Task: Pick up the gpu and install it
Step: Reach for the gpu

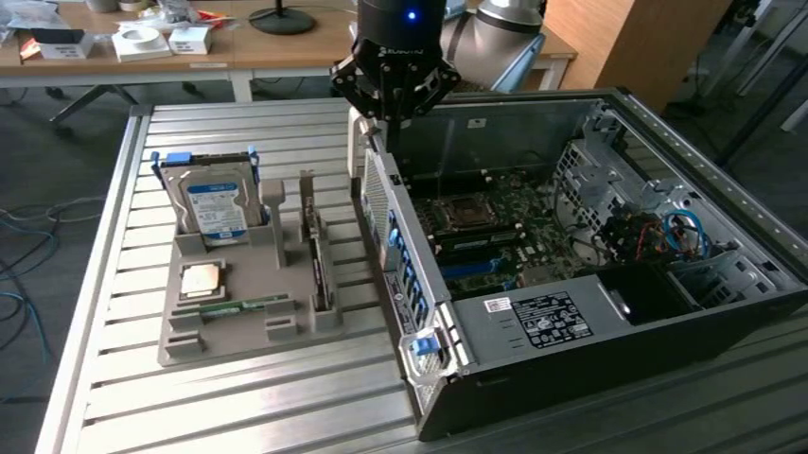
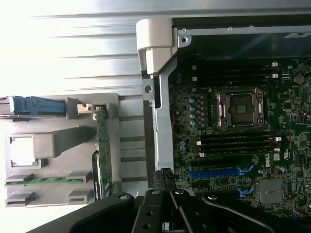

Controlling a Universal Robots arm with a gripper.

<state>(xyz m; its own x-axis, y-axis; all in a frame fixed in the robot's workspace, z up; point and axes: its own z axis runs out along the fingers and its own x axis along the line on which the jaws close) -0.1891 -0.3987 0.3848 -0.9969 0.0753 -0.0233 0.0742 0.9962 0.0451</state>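
Note:
The gpu [image 1: 320, 263] stands on edge in a slot of the grey parts holder [image 1: 253, 333], to the exterior view's left of the open computer case [image 1: 555, 322]. Seen from the wrist, the gpu [image 2: 102, 145] is a thin strip running along the holder [image 2: 58, 145]. My gripper [image 1: 392, 117] hangs shut and empty above the case's far corner, nearest the holder, up and away from the card. Its dark fingers [image 2: 155, 204] meet over the case wall, beside the motherboard [image 2: 243, 145] with its blue slots [image 2: 216, 172].
A silver hard drive [image 1: 215, 203] stands upright at the holder's far end. A processor chip [image 1: 202, 281] and a green memory stick [image 1: 246, 306] lie in the holder. All of it rests on a slatted metal table [image 1: 253, 407]. A cluttered wooden desk [image 1: 151, 47] stands behind.

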